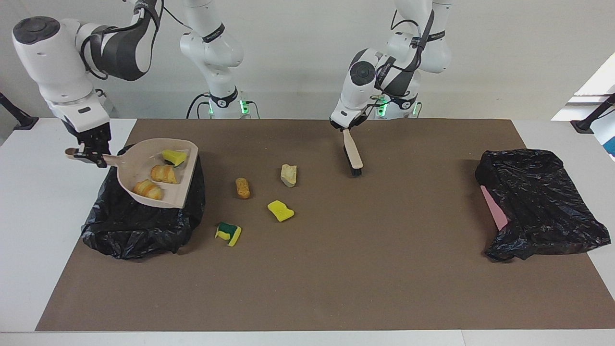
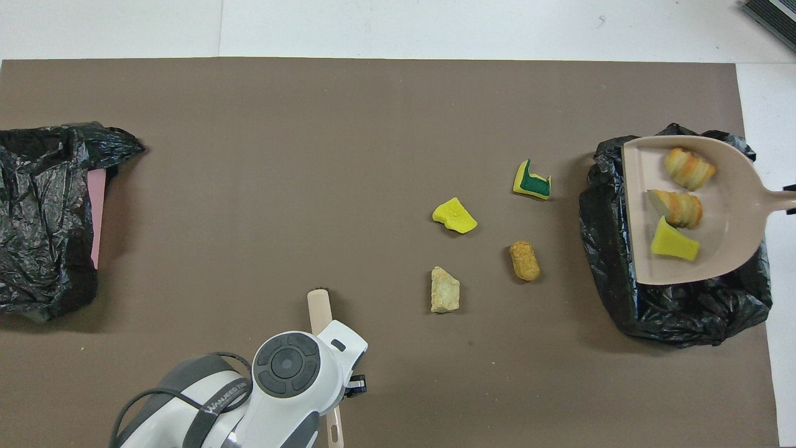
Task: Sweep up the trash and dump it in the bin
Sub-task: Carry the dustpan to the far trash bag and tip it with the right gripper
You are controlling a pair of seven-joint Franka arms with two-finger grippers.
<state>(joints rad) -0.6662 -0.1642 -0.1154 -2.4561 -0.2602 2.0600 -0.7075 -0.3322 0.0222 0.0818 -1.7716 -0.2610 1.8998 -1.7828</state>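
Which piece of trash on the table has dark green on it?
The yellow-and-green sponge piece, lying on the mat nearest the black bin bag. The other three loose scraps there are plain yellow, orange-brown and pale tan.

1. My right gripper [image 1: 89,153] clamps the dustpan [image 1: 158,173] by its handle, over a black bin bag [image 1: 139,226].
2. Three scraps [image 1: 163,174] sit in the pan.
3. My left gripper [image 1: 347,126] grips the brush [image 1: 353,154]; four scraps [image 1: 281,210] lie on the mat between the two grippers.

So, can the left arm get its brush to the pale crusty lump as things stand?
Probably yes. The left claw holds the brush, and bare mat lies between its bristles and the lump. Nothing stands in that gap. The right claw holds the dustpan over the bin bag.
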